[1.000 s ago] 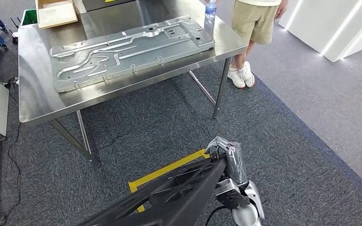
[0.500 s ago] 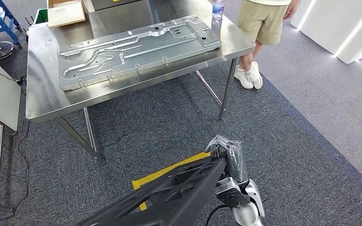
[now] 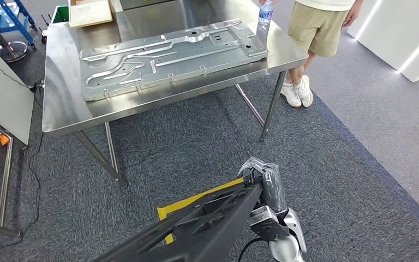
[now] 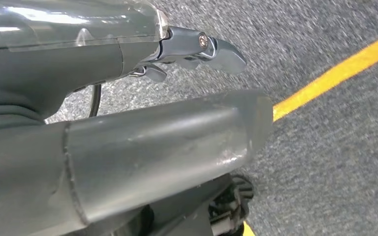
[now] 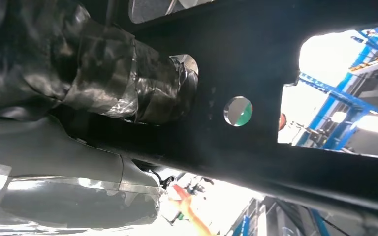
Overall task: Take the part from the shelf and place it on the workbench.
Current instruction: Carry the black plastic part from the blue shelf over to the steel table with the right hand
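A long black part (image 3: 196, 229) with cut-outs runs from the bottom left up to my right hand (image 3: 263, 183), which grips its upper end low in the head view. In the right wrist view, plastic-wrapped fingers (image 5: 147, 88) press on the black part (image 5: 256, 73) beside a round hole. The steel workbench (image 3: 65, 117) stands ahead, well apart from the part, with carpet between. My left hand (image 4: 128, 123) hangs over the carpet, thumb and fingers (image 4: 211, 49) apart with only floor between them.
A large silver stamped panel (image 3: 169, 57) covers much of the workbench, with a bottle (image 3: 265, 12) and a flat box (image 3: 90, 12) at the back. A person (image 3: 319, 27) stands by the table's right corner. A grey board (image 3: 3, 103) stands left. Yellow tape (image 3: 196, 199) marks the carpet.
The whole picture has shifted, so the camera has moved: the workbench and person now sit further right. My right hand and the black part keep their place in the picture.
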Robot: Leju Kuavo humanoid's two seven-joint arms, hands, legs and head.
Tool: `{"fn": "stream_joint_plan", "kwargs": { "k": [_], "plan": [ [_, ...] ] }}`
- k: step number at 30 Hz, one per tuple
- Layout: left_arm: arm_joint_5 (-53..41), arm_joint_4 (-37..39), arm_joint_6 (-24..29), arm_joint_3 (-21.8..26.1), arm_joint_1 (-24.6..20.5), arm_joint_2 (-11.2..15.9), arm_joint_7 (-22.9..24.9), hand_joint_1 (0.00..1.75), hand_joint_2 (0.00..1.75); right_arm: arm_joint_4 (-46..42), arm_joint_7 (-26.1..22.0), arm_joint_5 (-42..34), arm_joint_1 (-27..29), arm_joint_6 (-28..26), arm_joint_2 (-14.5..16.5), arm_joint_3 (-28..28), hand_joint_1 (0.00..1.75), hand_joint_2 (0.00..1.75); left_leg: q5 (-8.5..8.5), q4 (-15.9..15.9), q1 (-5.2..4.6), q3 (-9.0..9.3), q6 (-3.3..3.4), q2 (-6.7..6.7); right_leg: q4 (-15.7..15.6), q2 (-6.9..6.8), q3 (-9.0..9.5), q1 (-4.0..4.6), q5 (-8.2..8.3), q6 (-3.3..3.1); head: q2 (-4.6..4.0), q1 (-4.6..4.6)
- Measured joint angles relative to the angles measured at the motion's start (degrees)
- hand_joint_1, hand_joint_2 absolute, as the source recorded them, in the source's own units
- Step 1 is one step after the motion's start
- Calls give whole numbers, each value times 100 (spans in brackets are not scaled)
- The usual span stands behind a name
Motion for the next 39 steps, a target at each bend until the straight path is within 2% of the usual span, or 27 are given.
{"fn": "stream_joint_plan", "kwargs": {
  "k": [1,3,4,5,6,8,10,11,14,15,16,17,19,20,21,22,23,25,26,28,30,32,34,35,36,37,39],
  "plan": [
    [0,1,1,1,-4,-3,-1,0,0,-3,-1,-1,-1,-1,-1,-1,175,0,23,-42,23,20,24,-4,227,37,-96,0,-144,23,0,0],
    [0,1,1,1,-12,-4,-1,0,0,-2,-2,-1,9,-3,-5,-5,175,0,26,-53,28,20,54,-8,974,103,-452,-22,-531,53,0,1],
    [0,1,1,1,-8,-4,0,0,0,1,-1,-1,20,-3,-8,-7,175,0,21,-48,27,17,56,-14,1310,114,-622,-35,-651,70,0,0],
    [0,1,1,1,-2,-4,0,0,0,3,-1,0,27,-4,-10,-9,175,0,14,-38,28,16,53,-23,1478,118,-715,-48,-663,87,0,0],
    [0,2,1,1,3,-4,0,0,0,4,-1,0,30,-4,-11,-10,175,0,6,-22,32,17,42,-36,1425,119,-701,-63,-558,101,0,0],
    [0,2,-1,1,4,-7,0,0,0,4,-1,0,27,-4,-12,-11,175,0,-36,42,43,14,-1,-66,753,124,-388,-96,-151,114,0,0],
    [0,1,-1,1,-2,-12,0,0,0,4,1,0,23,-4,-11,-11,175,0,-98,153,30,-28,-64,-91,141,141,-107,-102,73,94,0,0],
    [0,1,0,1,-2,-14,0,0,0,4,1,0,23,-5,-10,-12,175,0,-120,192,22,-53,-93,-98,28,150,-67,-93,84,71,0,0],
    [0,1,1,1,2,-13,0,0,0,4,1,0,23,-6,-9,-14,175,0,-151,226,38,-77,-181,-100,10,150,-77,-78,80,-30,0,-1],
    [0,0,1,1,1,-14,0,0,0,3,1,0,20,-6,-6,-14,175,0,-219,313,48,-112,-213,-90,-5,143,-68,-86,86,-65,0,-1],
    [0,0,2,1,-2,-14,0,0,0,2,1,0,18,-5,-3,-15,175,0,-343,502,57,-195,-243,-79,-21,133,-58,-99,92,-91,0,-1],
    [-1,1,2,1,-2,-16,0,0,0,1,1,0,18,-5,-1,-15,175,0,-521,823,70,-344,-274,-67,-25,122,-52,-102,90,-110,0,-1],
    [-1,2,2,1,4,-18,0,0,0,1,1,0,21,-4,0,-15,175,0,-854,1602,88,-717,-316,-61,-24,105,-53,-95,82,-130,0,-1],
    [-1,2,2,1,11,-19,0,0,0,1,1,0,23,-4,-1,-15,175,0,-897,1839,93,-839,-324,-60,-23,101,-51,-91,78,-134,0,-2],
    [-1,2,2,1,16,-18,0,0,0,1,1,0,25,-4,-1,-15,175,0,-816,1841,94,-852,-318,-60,-22,101,-43,-88,74,-135,0,-2],
    [0,1,3,1,19,-17,0,0,0,1,1,0,25,-4,-1,-15,175,0,-631,1602,91,-748,-298,-60,-22,103,-27,-84,67,-132,0,-2],
    [0,1,3,1,17,-17,-1,0,0,0,1,0,24,-4,-1,-15,175,0,-394,1194,84,-559,-260,-58,-23,105,-7,-82,58,-126,0,-2],
    [-2,-1,4,1,5,-8,-2,0,0,-2,0,-2,22,-4,0,-16,175,0,-113,456,43,-206,-167,-47,-25,106,10,-73,45,-95,0,-2],
    [-4,-1,4,1,2,-3,-5,0,0,-2,-1,-4,23,-3,1,-16,175,0,-77,274,21,-126,-133,-45,-27,105,3,-74,46,-70,0,-1],
    [-10,0,-1,1,7,0,-14,0,0,-3,-2,-8,25,0,1,-17,175,0,-89,189,-6,-105,-100,-51,-46,103,-5,-83,59,-1,0,-2],
    [-17,1,-6,1,17,-7,-30,0,0,-8,-4,-10,23,2,0,-17,175,0,-46,104,25,-61,-61,-50,1,104,-2,-84,8,64,0,-1],
    [-27,2,-12,1,7,-15,-49,0,0,-14,-8,-15,16,1,-1,-20,175,0,-7,23,57,-15,-7,-43,410,118,-174,-78,-255,95,0,1],
    [-47,2,-20,1,-1,-17,-58,0,0,-9,-10,-19,22,1,-3,-28,175,0,-14,20,43,-17,30,-43,1142,128,-539,-78,-601,107,0,0],
    [-56,2,-23,1,3,-17,-59,0,0,-5,-10,-20,28,1,-4,-32,175,0,-22,28,37,-19,35,-44,1411,128,-679,-80,-673,114,0,0],
    [-61,2,-23,1,6,-17,-59,0,0,-1,-10,-21,31,2,-5,-34,175,0,-32,42,34,-19,33,-48,1484,128,-728,-83,-627,119,0,-1],
    [-63,2,-23,1,7,-19,-59,0,0,1,-10,-21,29,2,-5,-35,175,0,-45,64,34,-17,24,-55,1333,127,-661,-87,-472,119,0,-1],
    [-67,2,-26,1,5,-26,-59,0,0,2,-10,-21,17,3,-5,-35,175,0,-92,133,33,-19,-11,-71,603,129,-309,-93,-83,98,0,-1]
  ]
}}
